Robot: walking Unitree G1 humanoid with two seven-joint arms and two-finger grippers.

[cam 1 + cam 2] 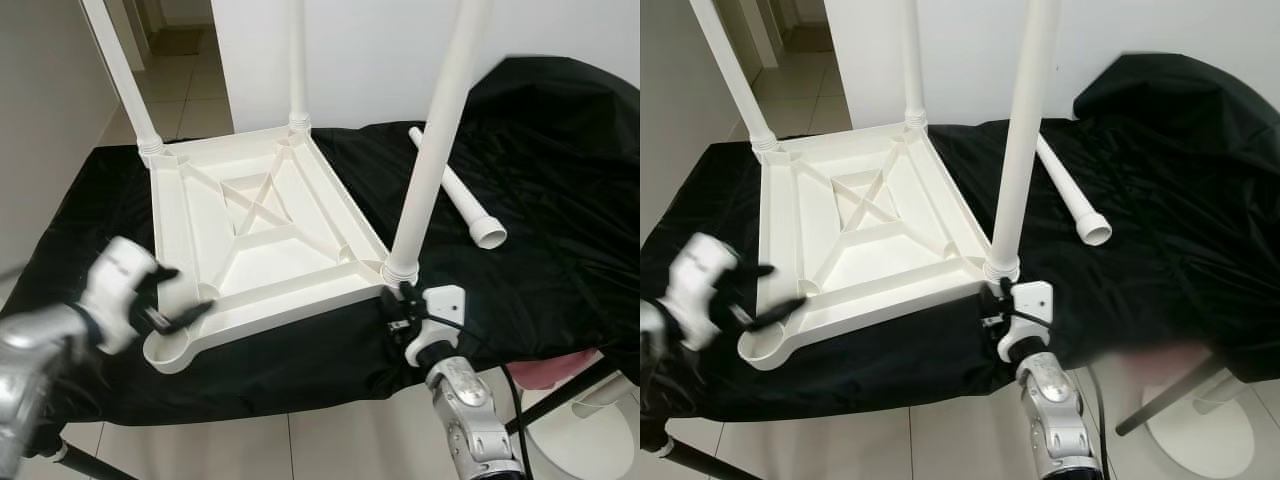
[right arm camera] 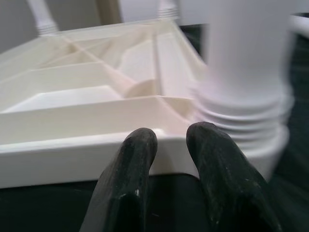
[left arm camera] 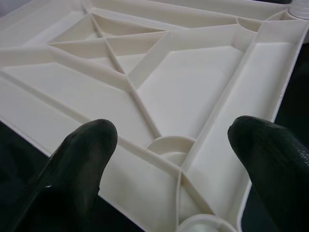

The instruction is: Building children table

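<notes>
Left eye view: tabletop upside down on black cloth, centre-left of frame, ribs up so leg sockets face upward. 3 legs standing screwed in; 1 loose leg lying upper right on the cloth, probably waiting for the empty socket at lower left. Left gripper at lower left, fingers spread wide over that corner's rim, moving above it. Right gripper at lower centre, fingers close together with a narrow gap, holding nothing, just beside the near leg's base.
</notes>
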